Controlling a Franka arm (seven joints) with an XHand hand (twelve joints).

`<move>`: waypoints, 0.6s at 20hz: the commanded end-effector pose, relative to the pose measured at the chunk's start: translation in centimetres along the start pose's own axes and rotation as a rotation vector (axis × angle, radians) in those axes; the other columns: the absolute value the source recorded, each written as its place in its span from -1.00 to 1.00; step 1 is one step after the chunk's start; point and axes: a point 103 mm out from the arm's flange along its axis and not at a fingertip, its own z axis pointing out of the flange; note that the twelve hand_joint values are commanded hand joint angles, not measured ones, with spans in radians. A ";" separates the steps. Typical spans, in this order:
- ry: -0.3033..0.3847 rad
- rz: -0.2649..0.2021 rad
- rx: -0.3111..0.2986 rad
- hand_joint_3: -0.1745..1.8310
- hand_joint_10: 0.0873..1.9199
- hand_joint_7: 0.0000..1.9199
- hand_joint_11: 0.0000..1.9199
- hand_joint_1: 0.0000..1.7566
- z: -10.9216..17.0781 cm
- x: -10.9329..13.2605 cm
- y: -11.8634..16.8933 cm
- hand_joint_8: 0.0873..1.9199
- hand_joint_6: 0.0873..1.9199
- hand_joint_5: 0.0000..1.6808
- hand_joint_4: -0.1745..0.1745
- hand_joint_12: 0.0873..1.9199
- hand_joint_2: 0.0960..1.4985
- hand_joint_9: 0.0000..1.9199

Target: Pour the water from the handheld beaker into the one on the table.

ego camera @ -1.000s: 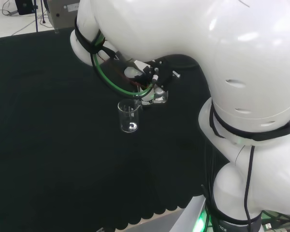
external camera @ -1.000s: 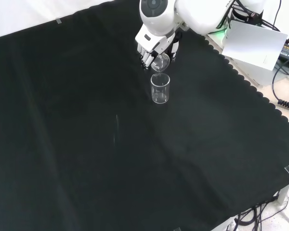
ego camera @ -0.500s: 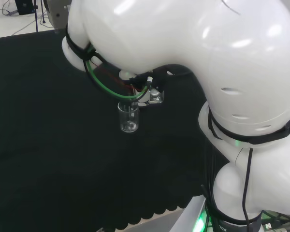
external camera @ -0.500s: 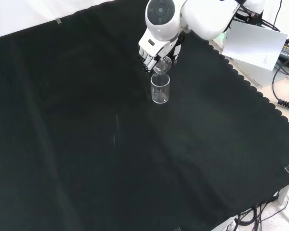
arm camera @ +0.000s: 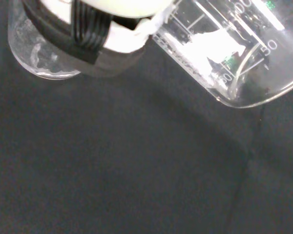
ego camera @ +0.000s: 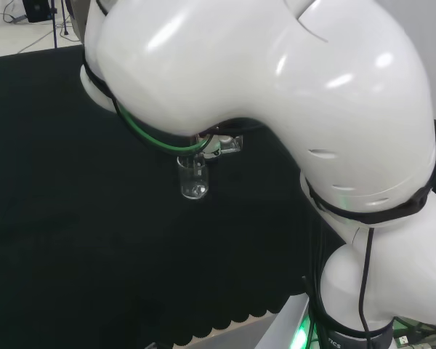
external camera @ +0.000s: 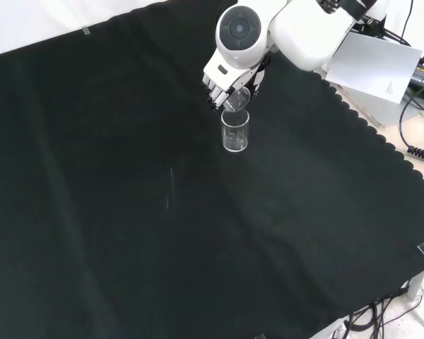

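A clear glass beaker [external camera: 235, 131] stands upright on the black cloth; in the head view the table beaker [ego camera: 193, 179] sits just under the arm's big link. The hand [external camera: 221, 83] comes in from the top of the front view, its fingers curled round a second clear beaker [external camera: 237, 99]. That held beaker is tipped steeply, its mouth just above the standing beaker's rim. In the wrist view the held beaker [arm camera: 229, 53] lies tilted, with printed scale marks, a black and white finger [arm camera: 95, 41] lies across the picture, and the table beaker [arm camera: 31, 53] shows behind that finger.
The arm's white links [ego camera: 276, 102] cover much of the head view. White paper [external camera: 378, 63] and cables lie beyond the cloth's scalloped edge [external camera: 381, 141] at the right of the front view. Bare black cloth [external camera: 127, 212] spreads to the left and front.
The arm has swung further over the standing beaker, hiding more of the hand in the head view. The held beaker has tipped steeper, its mouth closer over the table beaker.
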 end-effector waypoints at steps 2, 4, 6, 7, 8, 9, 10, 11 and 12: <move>-0.025 0.015 0.026 -1.00 -1.00 0.44 0.24 0.75 -0.5 0.1 0.2 -0.59 -0.81 0.60 -1.00 -0.34 0.28 0.71; -0.039 0.018 0.031 -1.00 -1.00 0.44 0.24 0.75 -0.6 0.2 0.3 -0.59 -0.81 0.60 -1.00 -0.34 0.28 0.71; -0.047 0.020 0.027 -1.00 -1.00 0.44 0.24 0.75 -0.7 0.2 0.3 -0.59 -0.81 0.60 -1.00 -0.34 0.28 0.71; -0.052 0.021 0.027 -1.00 -1.00 0.44 0.24 0.75 -0.8 0.3 0.3 -0.59 -0.81 0.60 -1.00 -0.34 0.28 0.71; -0.058 0.023 0.028 -1.00 -1.00 0.44 0.24 0.75 -0.8 0.3 0.3 -0.59 -0.81 0.60 -1.00 -0.34 0.28 0.71; -0.066 0.025 0.030 -1.00 -1.00 0.44 0.24 0.75 -0.8 0.3 0.3 -0.59 -0.81 0.60 -1.00 -0.34 0.28 0.71; -0.071 0.026 0.032 -1.00 -1.00 0.44 0.24 0.75 -0.9 0.4 0.3 -0.59 -0.81 0.60 -1.00 -0.34 0.28 0.71; -0.075 0.027 0.035 -1.00 -1.00 0.44 0.24 0.75 -0.9 0.5 0.3 -0.59 -0.81 0.60 -1.00 -0.34 0.28 0.71; -0.082 0.028 0.035 -1.00 -1.00 0.44 0.24 0.75 -0.9 0.6 0.3 -0.59 -0.81 0.60 -1.00 -0.34 0.28 0.71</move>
